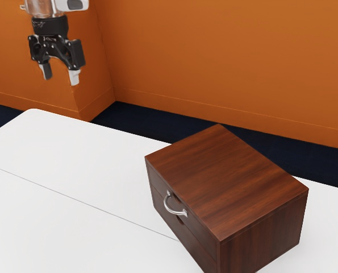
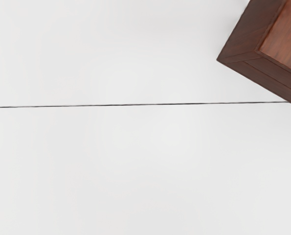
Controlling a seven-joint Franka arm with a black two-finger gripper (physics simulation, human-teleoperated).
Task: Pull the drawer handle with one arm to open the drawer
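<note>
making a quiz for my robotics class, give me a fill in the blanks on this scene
The black two-finger tool has its fingers ____.
The dark brown wooden cabinet rests on a ____ table.
Its curved metal handle is ____ in colour.
Its drawer is fully ____.
Missing words: open, white, silver, shut.

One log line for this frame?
phase: pre-approach | jaws: open, empty, high above table | drawer: shut | handle: untouched
</note>
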